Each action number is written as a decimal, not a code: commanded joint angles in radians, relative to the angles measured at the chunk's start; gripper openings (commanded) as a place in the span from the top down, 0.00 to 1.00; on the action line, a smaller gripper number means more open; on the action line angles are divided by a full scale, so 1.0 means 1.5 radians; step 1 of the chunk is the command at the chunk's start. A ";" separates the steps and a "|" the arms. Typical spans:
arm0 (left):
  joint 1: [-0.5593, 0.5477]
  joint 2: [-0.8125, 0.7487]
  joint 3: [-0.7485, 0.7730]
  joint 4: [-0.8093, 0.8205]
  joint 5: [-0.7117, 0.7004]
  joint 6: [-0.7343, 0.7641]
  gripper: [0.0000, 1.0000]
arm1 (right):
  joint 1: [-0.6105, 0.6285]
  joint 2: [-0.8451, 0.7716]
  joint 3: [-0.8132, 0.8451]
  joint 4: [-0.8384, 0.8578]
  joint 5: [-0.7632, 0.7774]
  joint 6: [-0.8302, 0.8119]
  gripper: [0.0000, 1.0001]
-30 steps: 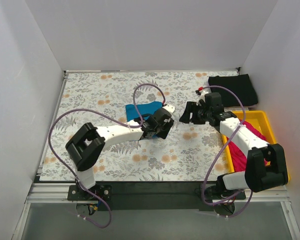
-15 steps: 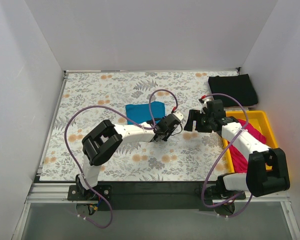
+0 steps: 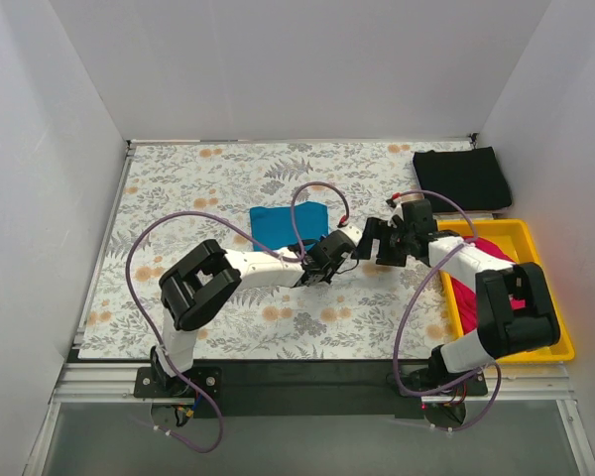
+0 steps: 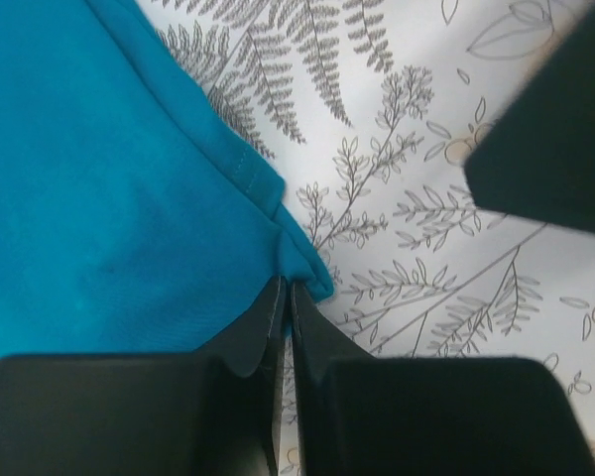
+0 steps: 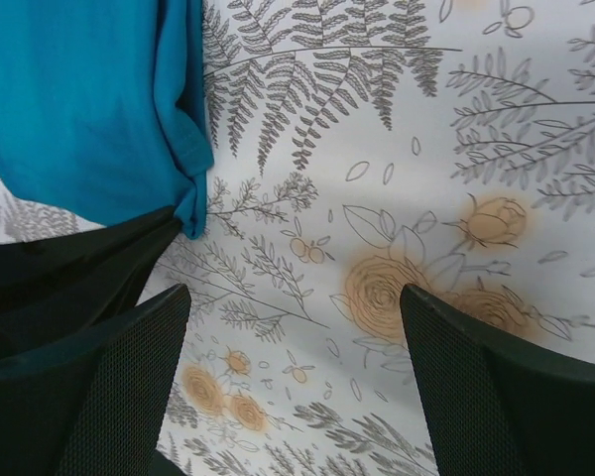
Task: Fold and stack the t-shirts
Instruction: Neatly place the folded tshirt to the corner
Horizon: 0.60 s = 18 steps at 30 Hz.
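Overhead, the floral counter (image 3: pixel 198 178) fills the middle of the frame. Folded flat at its centre lies the teal-blue t-shirt (image 3: pixel 288 220), the black t-shirt (image 3: pixel 463 178) sits folded in the upper right corner, and the magenta-pink t-shirt (image 3: pixel 464 297) is heaped in the yellow tray (image 3: pixel 553 332) at the right edge. At the teal shirt's lower right corner the left end effector (image 4: pixel 286 297) is closed, pinching the bunched hem. Just right of it, the right end effector (image 5: pixel 293 337) hangs wide open over bare counter
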 commanded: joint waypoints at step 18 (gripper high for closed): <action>-0.005 -0.160 -0.088 0.045 0.016 -0.037 1.00 | 0.076 0.254 0.058 0.277 -0.110 0.283 0.13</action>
